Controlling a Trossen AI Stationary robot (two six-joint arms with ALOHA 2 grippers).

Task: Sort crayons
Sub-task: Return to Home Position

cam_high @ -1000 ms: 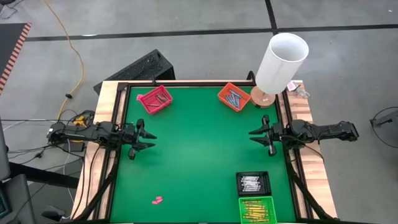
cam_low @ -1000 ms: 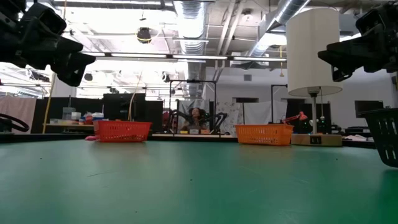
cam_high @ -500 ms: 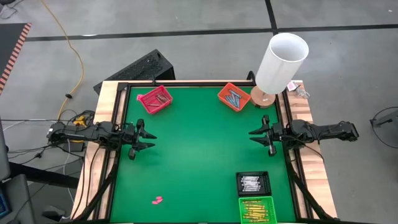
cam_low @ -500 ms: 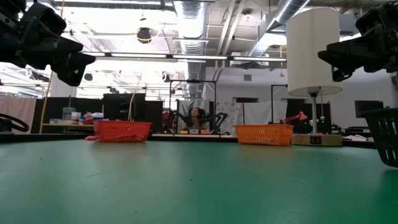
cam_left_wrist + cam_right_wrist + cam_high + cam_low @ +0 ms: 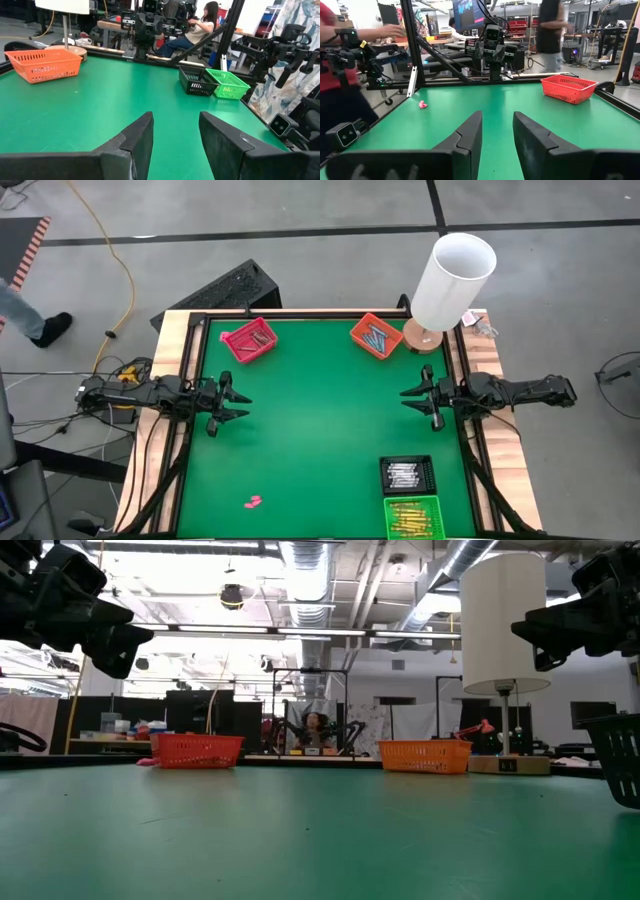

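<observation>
The crayons lie sorted in four small baskets on the green table: greyish ones in the red basket (image 5: 249, 340), blue-grey ones in the orange basket (image 5: 376, 335), white-grey ones in the black basket (image 5: 406, 474), yellow-orange ones in the green basket (image 5: 412, 518). My left gripper (image 5: 240, 407) hovers open at the table's left edge, pointing level toward the middle. My right gripper (image 5: 408, 397) hovers open at the right edge, facing it. Neither has anything between its fingers (image 5: 140, 137) (image 5: 472, 132).
A small pink lump (image 5: 253, 502) lies near the table's front left. A lamp with a white shade (image 5: 452, 280) stands at the far right corner. A person's leg (image 5: 30, 320) shows on the floor at far left; people stand beyond the table in the wrist views.
Both arms have kept still. A person's leg has come into the high view on the floor at the left.
</observation>
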